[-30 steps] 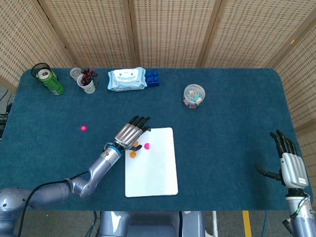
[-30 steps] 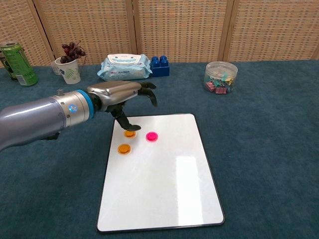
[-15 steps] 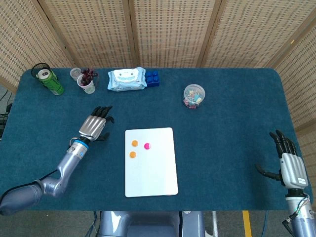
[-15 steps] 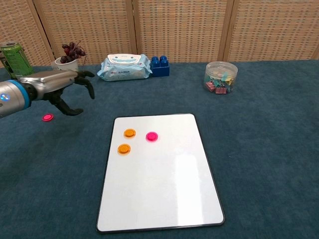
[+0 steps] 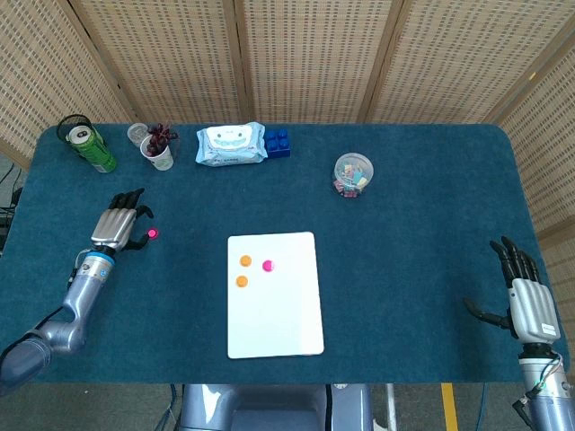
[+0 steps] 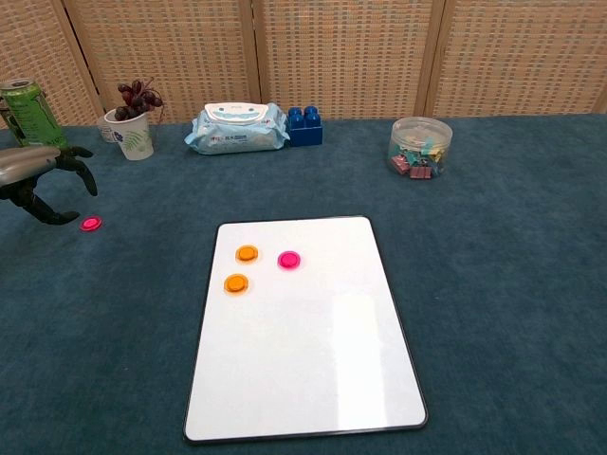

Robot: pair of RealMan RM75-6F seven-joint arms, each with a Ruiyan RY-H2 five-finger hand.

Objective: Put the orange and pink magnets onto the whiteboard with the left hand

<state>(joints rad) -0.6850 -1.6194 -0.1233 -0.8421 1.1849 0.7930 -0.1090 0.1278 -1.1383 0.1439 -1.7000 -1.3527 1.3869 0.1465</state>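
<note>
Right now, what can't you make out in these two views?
- Left hand, chest view: cut by the left edge; touching the loose pink magnet or not is unclear.
- Right hand: head view only.
- Clear plastic tub: contents too small to name.
- Green can: label unreadable.

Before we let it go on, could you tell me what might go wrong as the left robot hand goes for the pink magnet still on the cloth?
The pink magnet lies flat on the table cloth, so the left robot hand may push it instead of lifting it. On the whiteboard, three magnets sit close together; setting this one near them could nudge them.
</note>
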